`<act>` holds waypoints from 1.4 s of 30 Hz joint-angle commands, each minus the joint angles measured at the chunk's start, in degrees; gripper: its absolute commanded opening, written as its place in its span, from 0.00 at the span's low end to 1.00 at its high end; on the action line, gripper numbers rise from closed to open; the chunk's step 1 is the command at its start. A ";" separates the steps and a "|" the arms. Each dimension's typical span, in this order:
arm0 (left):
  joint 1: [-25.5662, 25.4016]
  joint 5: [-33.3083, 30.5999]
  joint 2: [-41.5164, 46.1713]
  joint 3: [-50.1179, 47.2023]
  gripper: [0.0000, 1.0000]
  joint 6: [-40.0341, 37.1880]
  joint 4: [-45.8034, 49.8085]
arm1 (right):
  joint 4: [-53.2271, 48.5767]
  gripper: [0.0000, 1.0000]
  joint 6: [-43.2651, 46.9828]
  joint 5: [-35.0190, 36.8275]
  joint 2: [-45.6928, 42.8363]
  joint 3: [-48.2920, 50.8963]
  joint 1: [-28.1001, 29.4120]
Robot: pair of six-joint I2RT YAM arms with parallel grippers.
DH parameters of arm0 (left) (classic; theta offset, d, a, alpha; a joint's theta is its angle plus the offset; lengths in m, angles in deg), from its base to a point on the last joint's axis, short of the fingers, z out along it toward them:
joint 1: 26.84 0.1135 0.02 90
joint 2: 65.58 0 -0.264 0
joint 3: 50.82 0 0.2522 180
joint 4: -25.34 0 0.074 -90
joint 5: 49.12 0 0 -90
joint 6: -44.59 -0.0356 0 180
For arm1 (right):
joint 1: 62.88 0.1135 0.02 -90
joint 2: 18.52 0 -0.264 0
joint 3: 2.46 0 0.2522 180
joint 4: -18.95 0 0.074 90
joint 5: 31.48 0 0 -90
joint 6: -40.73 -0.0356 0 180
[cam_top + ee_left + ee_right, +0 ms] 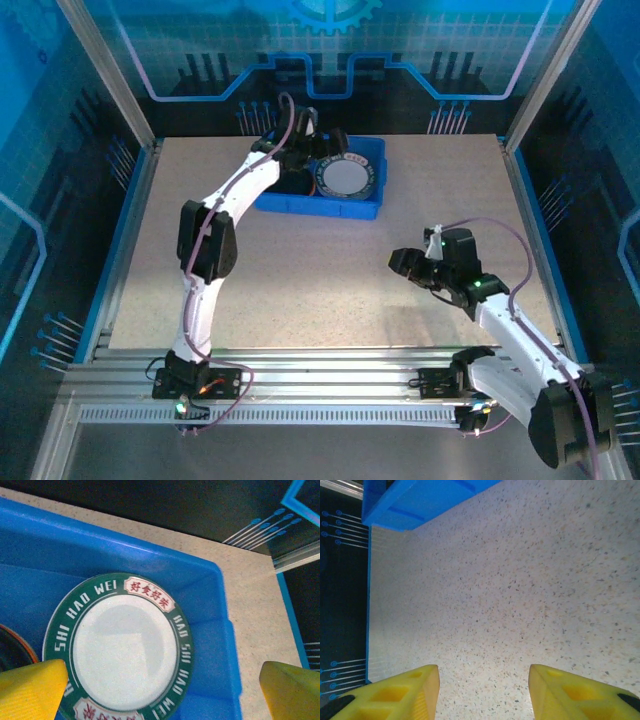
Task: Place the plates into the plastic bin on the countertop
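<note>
Left claw apart above bin; wrist view reads lettering on plate; right claw apart.

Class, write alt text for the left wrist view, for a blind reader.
A white plate with a green lettered rim lies in the blue bin. The left arm's yellow fingers stand wide apart, holding nothing; speckled countertop lies beyond.

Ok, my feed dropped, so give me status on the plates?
Left gripper open above the blue bin. Green-rimmed plate lying flat inside it. Right gripper open, empty, over the countertop. Nothing in the way.
</note>
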 commanded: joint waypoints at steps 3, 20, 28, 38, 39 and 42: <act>-2.95 -1.84 17.87 -16.62 0.99 -4.45 -6.95 | -7.05 0.81 9.08 8.99 -4.07 -7.65 -0.60; -6.85 -29.12 68.89 -85.57 0.99 -31.30 -42.86 | 3.10 1.00 23.64 29.76 3.53 -10.75 13.65; 7.90 -33.11 67.02 -95.04 0.99 -29.41 -49.60 | 7.66 1.00 27.81 33.66 10.77 -11.12 16.43; 20.18 -20.46 35.07 -107.89 0.99 -27.39 -100.62 | 9.21 1.00 36.12 49.89 9.59 -8.00 7.89; 20.33 -20.15 36.89 -107.41 0.99 -26.60 -96.77 | 11.47 1.00 36.27 49.87 9.01 -6.66 5.78; 20.97 -20.79 37.61 -104.44 0.99 -26.07 -90.89 | 22.48 1.00 38.66 49.60 8.75 -0.58 1.81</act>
